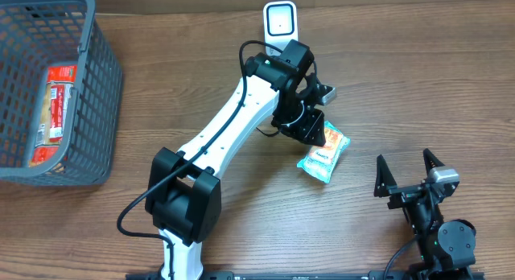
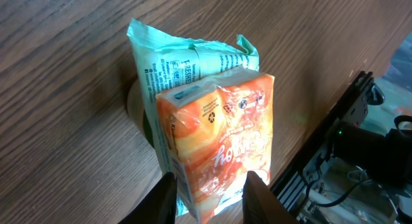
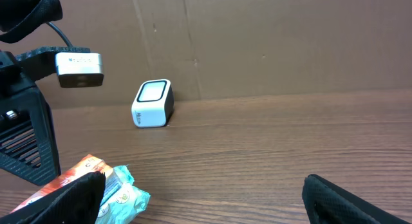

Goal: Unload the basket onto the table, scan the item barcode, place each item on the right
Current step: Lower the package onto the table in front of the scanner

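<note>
Overhead, the left gripper (image 1: 312, 133) hangs over an orange packet (image 1: 332, 137) resting against a teal packet (image 1: 318, 163), near the white scanner (image 1: 280, 21); the right gripper (image 1: 404, 161) stands wide open, empty. From the left wrist, its fingers (image 2: 165, 199) hover above the orange packet. From the right wrist, the scanner stands apart from both packets

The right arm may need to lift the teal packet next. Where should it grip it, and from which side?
Probably the teal packet by its free near end, pinched across its narrow width from above. It lies flat on the table, and its far end is covered by the orange pack under the left gripper.
</note>
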